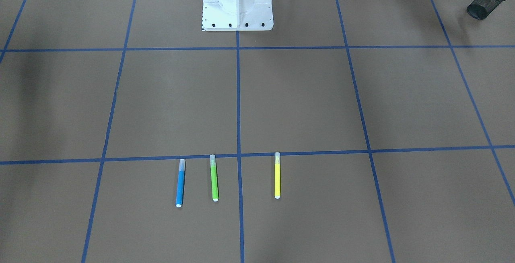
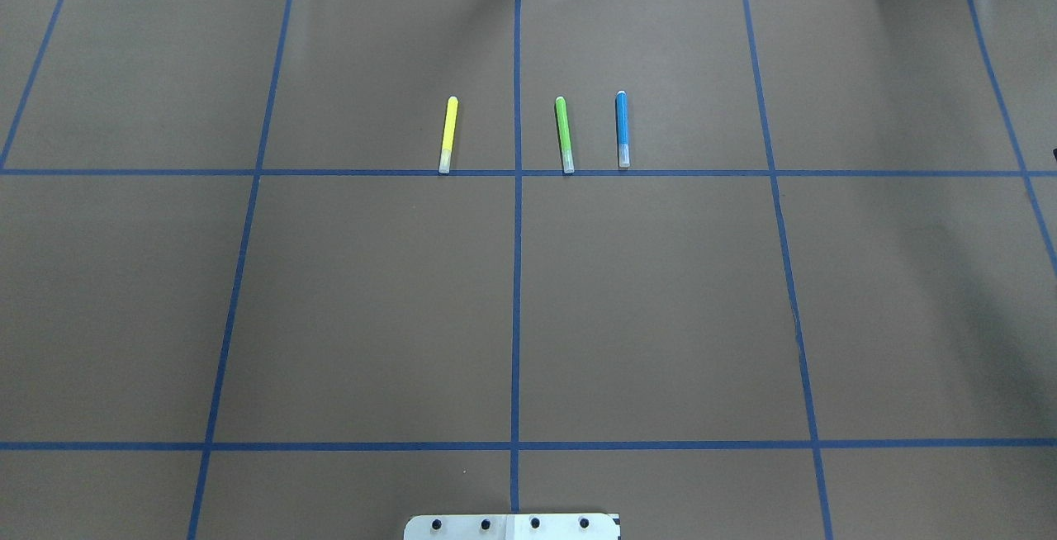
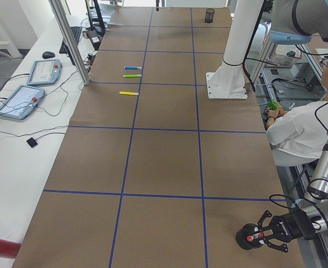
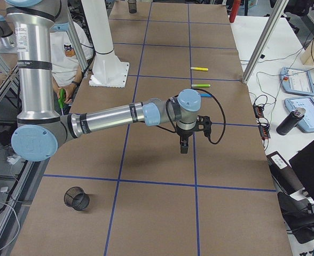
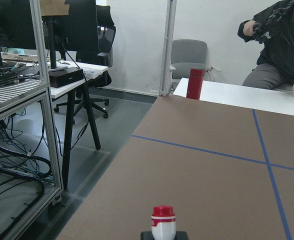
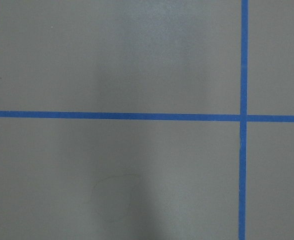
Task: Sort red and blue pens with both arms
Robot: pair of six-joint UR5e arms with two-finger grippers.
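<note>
The blue pen [image 2: 622,129] lies flat on the brown table beside a green marker [image 2: 564,134] and a yellow marker [image 2: 447,134], far from the robot base. The red pen [image 5: 163,223], white with a red cap, stands upright in my left gripper [image 3: 260,237], which is shut on it next to a black mesh cup [image 3: 244,237] at the table's left end. My right gripper [image 4: 183,146] points down over bare table, short of the pens. It is wide open.
A second mesh cup [image 4: 77,198] stands at the table's right end. A red bottle [image 5: 194,83] sits on the white side table. A seated person [image 3: 300,131] is behind the white pedestal [image 3: 226,84]. Screens and cables lie on the operators' bench.
</note>
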